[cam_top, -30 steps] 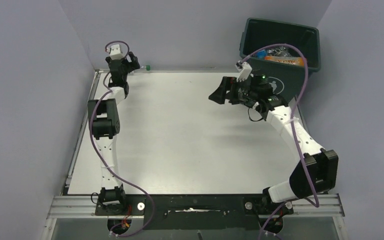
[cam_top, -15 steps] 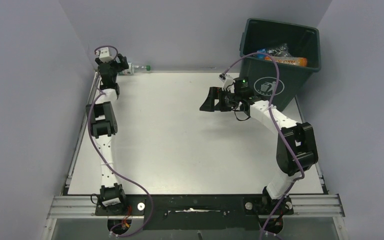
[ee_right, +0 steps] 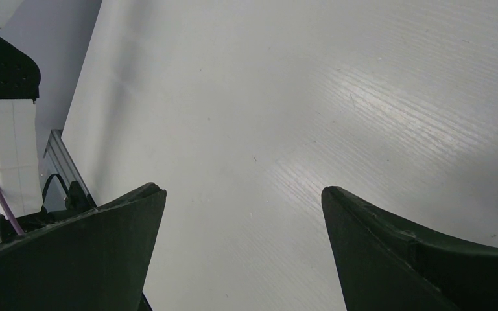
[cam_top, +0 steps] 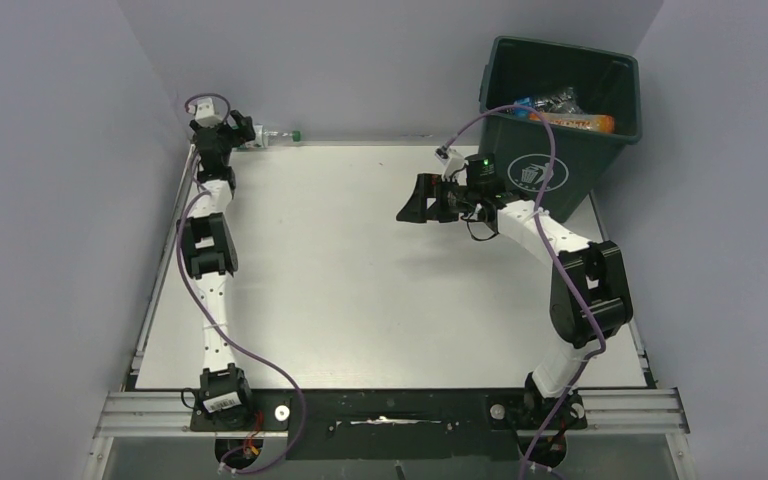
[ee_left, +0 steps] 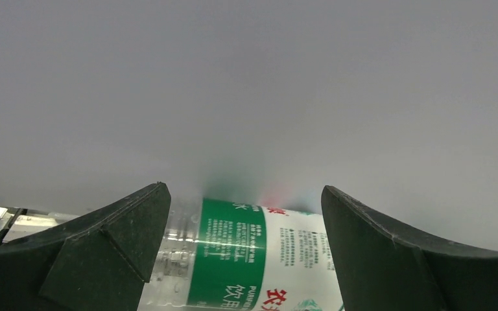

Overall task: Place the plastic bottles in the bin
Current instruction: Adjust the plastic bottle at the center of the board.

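Though only a pale sliver from overhead, bottle on the table (cam_top: 268, 135): lying on its side along the far edge at 11 o'clock, green cap (cam_top: 296, 134) pointing toward 3 o'clock.
Label (ee_left: 233, 259): legible only from the left wrist, with a green band, then white, small white Chinese print on the green, larger red characters on the white, cut off at the frame edge.
Left gripper (cam_top: 237, 130): at the far left corner, fingers spread wide, the clear body of the bottle lying between them, pressed against the grey wall.
Right gripper (cam_top: 412, 207): toward 1 o'clock of the table (cam_top: 360, 300), fingers wide apart; from its own wrist, only white tabletop below and the left arm (ee_right: 10, 136) at 9 o'clock.
Bin (cam_top: 592, 160): one, dark green, off the table corner at 1 o'clock, white litter-person symbol (cam_top: 528, 175) on its front.
Count: two grippers, one bottle outside the bin.
Inside the bin: an orange bottle (cam_top: 575, 122), a crumpled clear one (cam_top: 560, 100), a scrap of blue — full number impossible to tell.
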Tool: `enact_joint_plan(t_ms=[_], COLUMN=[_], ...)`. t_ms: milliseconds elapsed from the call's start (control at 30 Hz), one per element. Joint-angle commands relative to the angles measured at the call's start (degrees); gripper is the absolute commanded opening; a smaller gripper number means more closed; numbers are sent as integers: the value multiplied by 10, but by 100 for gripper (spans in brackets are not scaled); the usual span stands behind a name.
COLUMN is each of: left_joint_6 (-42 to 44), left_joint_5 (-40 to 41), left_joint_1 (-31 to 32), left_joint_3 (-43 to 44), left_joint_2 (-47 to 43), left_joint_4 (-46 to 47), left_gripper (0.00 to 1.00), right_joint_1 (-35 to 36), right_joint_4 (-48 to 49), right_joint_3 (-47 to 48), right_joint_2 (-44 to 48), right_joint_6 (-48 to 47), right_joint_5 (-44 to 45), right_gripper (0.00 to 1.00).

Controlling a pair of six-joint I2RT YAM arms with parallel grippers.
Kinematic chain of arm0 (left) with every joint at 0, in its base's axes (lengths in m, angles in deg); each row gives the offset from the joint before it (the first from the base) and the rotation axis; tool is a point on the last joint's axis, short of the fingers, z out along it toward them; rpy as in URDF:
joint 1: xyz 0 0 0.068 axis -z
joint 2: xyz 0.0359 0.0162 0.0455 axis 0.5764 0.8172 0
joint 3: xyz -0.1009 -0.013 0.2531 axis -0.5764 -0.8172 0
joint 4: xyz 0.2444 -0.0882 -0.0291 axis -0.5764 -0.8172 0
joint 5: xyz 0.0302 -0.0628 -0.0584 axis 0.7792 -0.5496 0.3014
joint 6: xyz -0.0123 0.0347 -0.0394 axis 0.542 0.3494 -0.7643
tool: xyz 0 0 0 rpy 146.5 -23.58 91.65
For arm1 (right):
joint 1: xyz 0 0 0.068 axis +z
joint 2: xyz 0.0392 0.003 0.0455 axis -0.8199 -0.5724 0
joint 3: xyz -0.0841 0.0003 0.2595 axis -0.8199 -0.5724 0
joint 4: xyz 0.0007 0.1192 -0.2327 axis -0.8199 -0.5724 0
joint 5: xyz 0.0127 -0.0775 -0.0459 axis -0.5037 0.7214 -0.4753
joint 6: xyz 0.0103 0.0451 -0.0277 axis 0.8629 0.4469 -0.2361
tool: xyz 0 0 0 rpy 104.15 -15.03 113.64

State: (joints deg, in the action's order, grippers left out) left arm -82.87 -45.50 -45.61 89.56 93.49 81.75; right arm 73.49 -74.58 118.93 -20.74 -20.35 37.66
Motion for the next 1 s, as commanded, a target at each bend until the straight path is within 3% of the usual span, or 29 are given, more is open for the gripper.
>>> enact_joint_plan(t_ms=[0,333,967], left_joint_6=[-26,-51,-68], left_joint_5=[-40,-117,-135], left_joint_1=[-12,6,81], left_joint_3=[51,-17,-321], left_joint_2=[12,-22,-196], left_joint_4=[-29,-36,74], left_gripper=[89,83,77], right_joint_1=[-2,-3,-34], right_joint_4=[37,51,79], right_joint_3=[23,23,61], right_joint_2=[-7,-12,-58], right_joint_6=[-1,5,14], right_joint_5=[-20,-24,-21], right_gripper=[96,96,94])
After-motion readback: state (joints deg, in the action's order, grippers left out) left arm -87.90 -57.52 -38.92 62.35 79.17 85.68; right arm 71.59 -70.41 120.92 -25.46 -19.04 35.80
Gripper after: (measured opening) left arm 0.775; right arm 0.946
